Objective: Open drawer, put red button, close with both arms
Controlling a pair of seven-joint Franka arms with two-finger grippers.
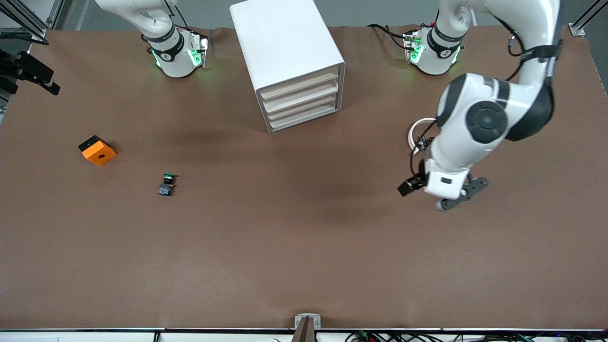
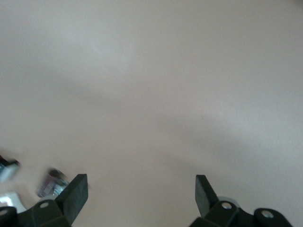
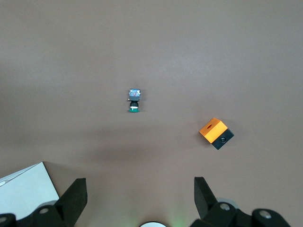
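The white drawer unit (image 1: 285, 52) stands between the two arm bases with all its drawers shut; its corner shows in the right wrist view (image 3: 23, 189). No button with a clear red cap shows. A small blurred reddish thing (image 2: 49, 183) lies beside one finger of my left gripper (image 2: 140, 182); I cannot tell what it is. My left gripper (image 1: 441, 192) is open and empty, high over bare table toward the left arm's end. My right gripper (image 3: 139, 184) is open and empty, high over its own base, at the edge of the front view.
A green-capped button (image 1: 166, 184) (image 3: 133, 100) lies toward the right arm's end of the table. An orange and black block (image 1: 97, 150) (image 3: 216, 134) lies beside it, closer to that end. A brown mat (image 1: 304, 247) covers the table.
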